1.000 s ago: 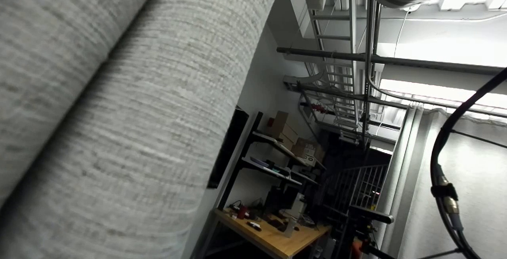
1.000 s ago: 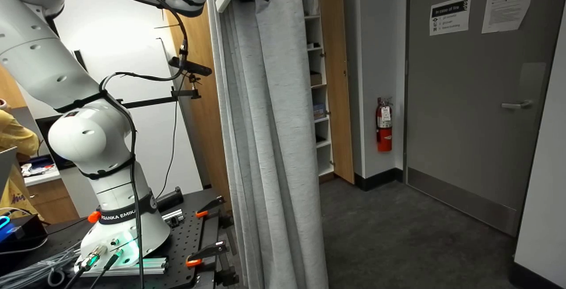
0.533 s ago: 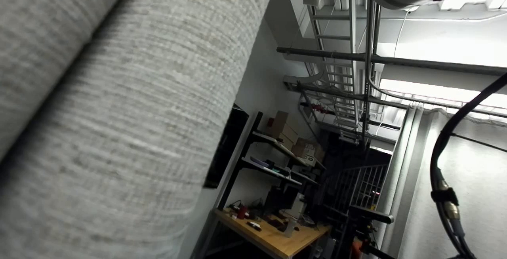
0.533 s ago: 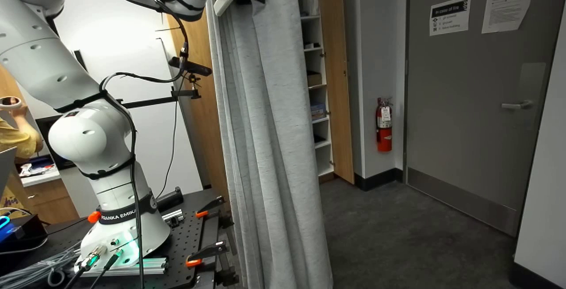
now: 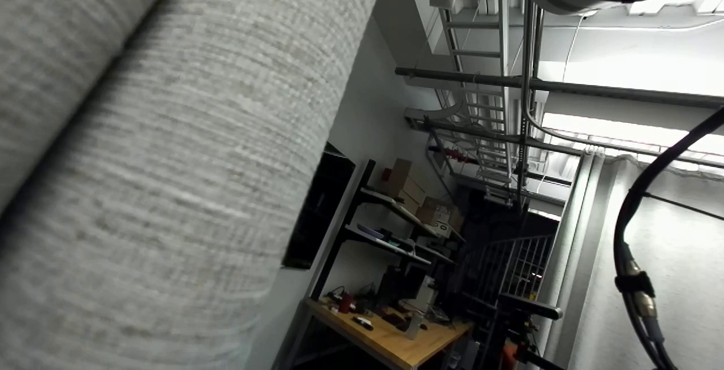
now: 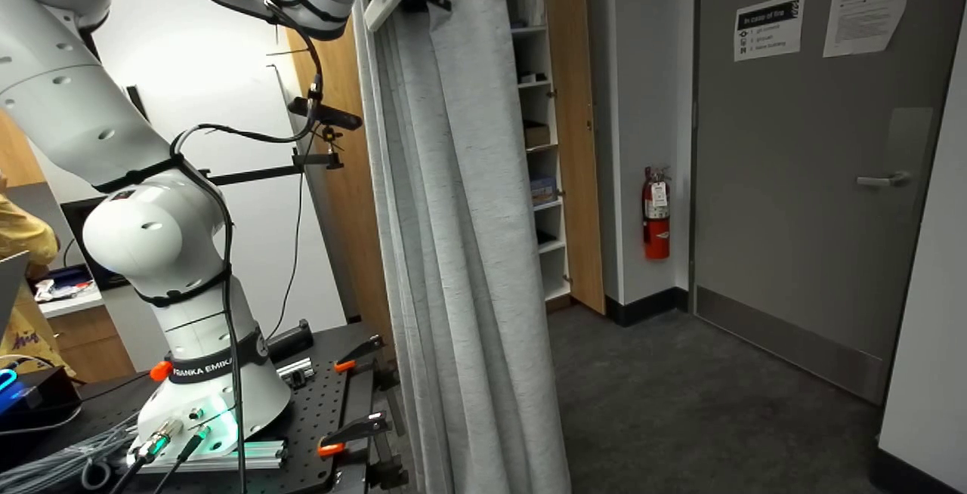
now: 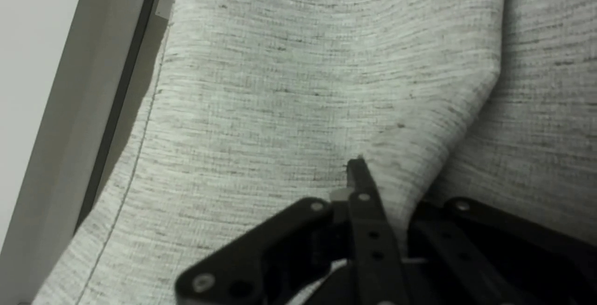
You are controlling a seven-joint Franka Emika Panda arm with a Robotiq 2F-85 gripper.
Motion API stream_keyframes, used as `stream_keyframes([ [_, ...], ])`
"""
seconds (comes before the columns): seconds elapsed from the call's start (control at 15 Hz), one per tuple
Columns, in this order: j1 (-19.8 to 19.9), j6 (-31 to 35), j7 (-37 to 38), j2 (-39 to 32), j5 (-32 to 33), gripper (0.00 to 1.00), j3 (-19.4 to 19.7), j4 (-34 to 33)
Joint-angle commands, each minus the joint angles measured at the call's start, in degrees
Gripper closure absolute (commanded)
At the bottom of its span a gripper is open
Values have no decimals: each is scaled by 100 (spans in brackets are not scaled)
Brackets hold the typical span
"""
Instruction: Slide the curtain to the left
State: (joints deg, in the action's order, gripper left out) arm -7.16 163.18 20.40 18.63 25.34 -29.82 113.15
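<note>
End effector [image 7: 394, 214] is clamped on curtain [image 7: 261, 104], which hangs below it and spreads either side. Step: likely the slide itself; next probably calls for letting go of the curtain.

The curtain [image 6: 483, 252] is matt, rough-woven cloth; the claw [image 7: 394, 211] is dull, with shiny metal pins [image 7: 203, 282]. The robot arm [image 6: 125, 143] looks smooth and glossy, the cupboard door [image 6: 576, 124] wooden, the notices [image 6: 769, 29] paper.
</note>
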Motion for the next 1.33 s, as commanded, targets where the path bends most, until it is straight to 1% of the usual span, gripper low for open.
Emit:
stream_keyframes([
  [0.0, -323, 192, -65, -321, -112, 100, -229, 449],
  [0.27, -304, 416, -58, -343, -73, 100, -271, 494],
  [0.73, -104, 169, 89, -242, 132, 100, -395, 509],
  [0.8, -23, 112, 132, -207, 234, 73, -440, 510],
  [0.87, 48, 62, 172, -183, 332, 72, -482, 508],
  [0.93, 72, -121, 205, -223, 411, 67, -564, 569],
  [1.0, -32, -42, 32, -308, 321, 59, -429, 894],
  [1.13, -30, -137, -135, -512, 319, 43, -448, 1302],
  [1.27, -33, -506, -618, -721, 217, 29, -258, 1410],
])
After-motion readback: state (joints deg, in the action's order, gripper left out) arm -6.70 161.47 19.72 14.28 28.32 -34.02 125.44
